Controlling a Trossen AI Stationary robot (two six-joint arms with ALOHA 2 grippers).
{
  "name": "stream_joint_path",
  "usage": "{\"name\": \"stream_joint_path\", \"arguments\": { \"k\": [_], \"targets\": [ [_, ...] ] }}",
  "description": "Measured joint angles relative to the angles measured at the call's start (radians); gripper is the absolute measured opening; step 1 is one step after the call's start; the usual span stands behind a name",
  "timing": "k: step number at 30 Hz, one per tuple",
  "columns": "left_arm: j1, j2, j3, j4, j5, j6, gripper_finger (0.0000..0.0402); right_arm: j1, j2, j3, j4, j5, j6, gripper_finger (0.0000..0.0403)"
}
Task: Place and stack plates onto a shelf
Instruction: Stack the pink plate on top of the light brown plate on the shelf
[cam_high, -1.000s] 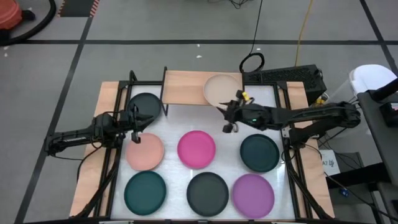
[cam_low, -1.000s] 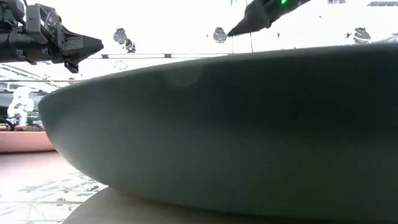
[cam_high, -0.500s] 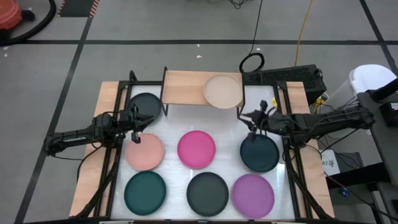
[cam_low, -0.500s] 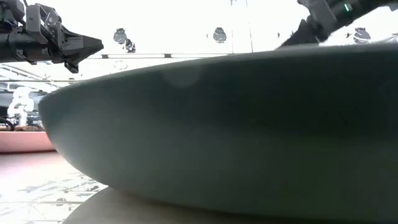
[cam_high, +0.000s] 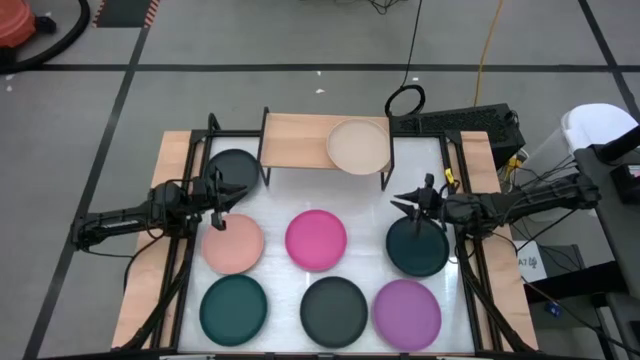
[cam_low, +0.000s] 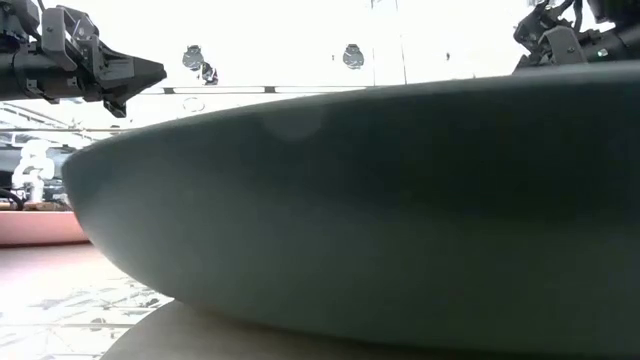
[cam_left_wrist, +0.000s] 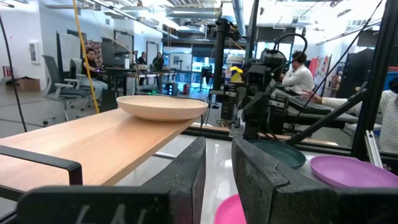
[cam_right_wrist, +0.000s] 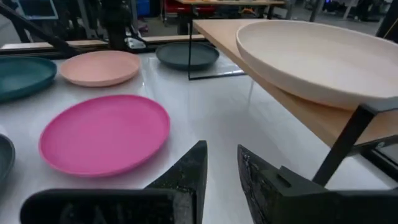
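Observation:
The shelf (cam_high: 300, 141) stands at the table's far edge, with a beige plate (cam_high: 358, 146) resting flat on its right end. The other plates lie flat on the white table: charcoal (cam_high: 232, 170), salmon (cam_high: 233, 243), magenta (cam_high: 316, 239), dark teal (cam_high: 417, 246), teal (cam_high: 233, 307), charcoal (cam_high: 334, 309) and purple (cam_high: 407, 309). My left gripper (cam_high: 217, 205) hovers part open over the salmon plate's far edge. My right gripper (cam_high: 410, 204) hovers part open over the dark teal plate's far edge, to the near right of the shelf. In the right wrist view, the beige plate (cam_right_wrist: 317, 53) sits on the shelf (cam_right_wrist: 323, 118) ahead.
Black frame posts stand along the table's left (cam_high: 185, 250) and right (cam_high: 465, 250) sides. The shelf's left half (cam_high: 290, 140) is bare wood. The low view is mostly filled by the near charcoal plate (cam_low: 380, 220). People sit in the room beyond (cam_left_wrist: 298, 74).
My right gripper has drawn back from the beige plate on the shelf, moving toward the table's right and near side until it is over the dark teal plate. The beige plate has stayed on the shelf. My left arm has kept still.

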Motion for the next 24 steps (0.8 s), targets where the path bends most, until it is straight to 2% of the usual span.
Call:
{"name": "stream_joint_path", "arguments": {
  "k": [10,12,18,21,24],
  "targets": [
    [0.0,0.0,0.0,0.065,-0.004,0.042,0.0083,0.0,0.001,-0.002,0.024,-0.016,0.003,0.0073],
    [0.0,0.0,0.0,0.15,-0.006,0.028,0.0083,0.0,0.001,-0.002,0.024,-0.016,0.003,0.0073],
    [-0.008,0.0,0.0,0.503,0.02,-0.226,0.0083,0.0,0.001,-0.002,0.024,-0.016,0.004,0.0073],
    [-0.008,0.0,0.0,0.716,0.019,-0.242,0.0083,0.0,0.001,-0.002,0.024,-0.016,0.004,0.0073],
    [-0.008,0.0,0.0,0.862,-0.006,-0.213,0.0083,0.0,0.001,-0.002,0.024,-0.016,0.004,0.0073]
  ]
}}
